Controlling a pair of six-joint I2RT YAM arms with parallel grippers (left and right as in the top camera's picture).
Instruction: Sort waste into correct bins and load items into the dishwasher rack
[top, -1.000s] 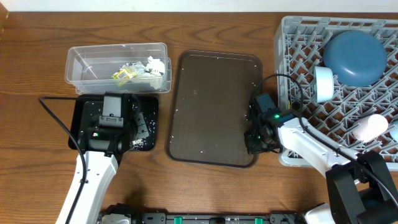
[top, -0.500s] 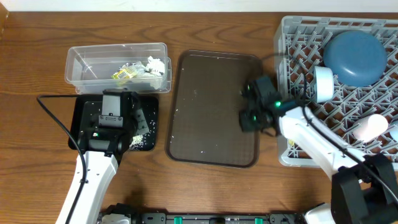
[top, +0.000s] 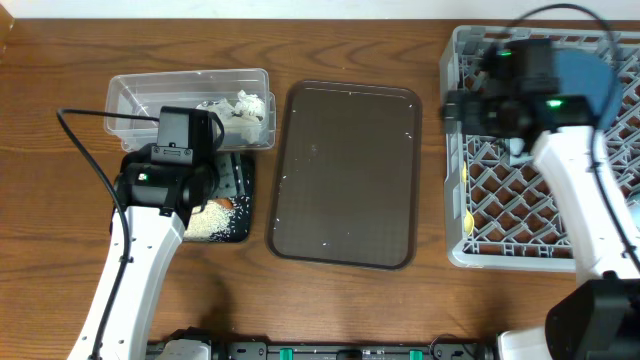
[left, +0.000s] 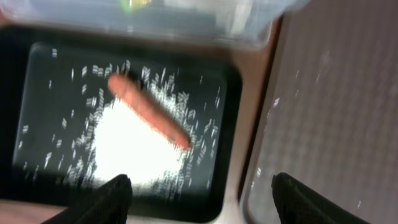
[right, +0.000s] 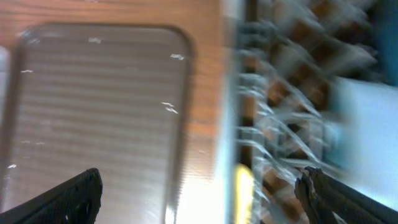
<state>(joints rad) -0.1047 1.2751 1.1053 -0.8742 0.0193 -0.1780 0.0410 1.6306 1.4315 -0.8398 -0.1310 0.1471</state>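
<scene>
Here the carrot (left: 149, 115) lies on rice (left: 134, 152) ahead of the spread, empty left end effector (left: 199, 186).

The spread claw (left: 202, 200) hangs over a black tray (left: 37, 106), a carrot (left: 147, 112) lying across rice (left: 134, 152) just ahead. A brown tray (left: 336, 106) lies to its right, a clear tub (left: 205, 26) farther ahead.

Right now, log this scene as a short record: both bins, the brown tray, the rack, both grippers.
clear tub: crumpled tissue; part hidden by left arm
black tray: rice pile and carrot, touching
brown tray: a few stray grains
rack: blue dish, yellow spoon near left edge
left gripper: open, empty, over black tray
right gripper: open, empty
</scene>
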